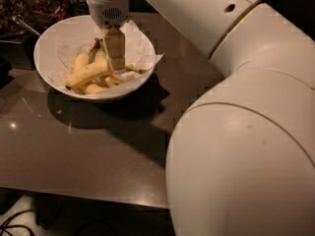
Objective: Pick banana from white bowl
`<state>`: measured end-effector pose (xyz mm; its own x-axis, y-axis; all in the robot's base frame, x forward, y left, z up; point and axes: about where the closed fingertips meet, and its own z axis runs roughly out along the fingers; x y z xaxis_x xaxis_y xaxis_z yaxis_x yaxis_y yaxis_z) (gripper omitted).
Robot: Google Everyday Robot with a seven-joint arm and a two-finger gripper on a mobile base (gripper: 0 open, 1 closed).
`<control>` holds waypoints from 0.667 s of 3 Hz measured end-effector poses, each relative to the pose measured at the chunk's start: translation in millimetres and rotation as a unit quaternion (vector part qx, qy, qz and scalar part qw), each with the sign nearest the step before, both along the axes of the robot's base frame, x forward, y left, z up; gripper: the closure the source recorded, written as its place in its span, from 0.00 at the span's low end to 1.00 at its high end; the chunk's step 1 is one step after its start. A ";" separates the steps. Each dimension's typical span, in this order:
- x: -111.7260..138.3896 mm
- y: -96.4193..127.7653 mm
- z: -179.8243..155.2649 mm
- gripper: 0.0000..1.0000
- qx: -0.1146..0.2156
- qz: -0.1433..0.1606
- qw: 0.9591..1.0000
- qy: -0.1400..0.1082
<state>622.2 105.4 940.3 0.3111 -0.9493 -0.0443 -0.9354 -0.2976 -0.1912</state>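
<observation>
The white robot hand (116, 68) hangs inside the deep paper-lined white bowl (38, 58), touching or just above the long pale yellow banana (88, 73). The banana's axis runs from lower-left to right. Whether the hand is clenched, I cannot tell.

The gripper (114, 63) hangs inside the large round white bowl (41, 73) at upper left, hemmed by its rim and crinkled paper lining (145, 50). The bulky white robot arm (241, 141) blocks the right half. The brown tabletop (74, 151) at lower left lies open.
</observation>
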 end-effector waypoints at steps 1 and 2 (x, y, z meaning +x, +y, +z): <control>3.4 8.5 -7.2 0.26 -0.001 0.006 1.000 0.008; 7.6 15.6 -13.1 0.26 -0.004 0.011 1.000 0.013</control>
<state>629.8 121.1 927.2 0.3303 -0.9428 -0.0443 -0.9333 -0.3193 -0.1643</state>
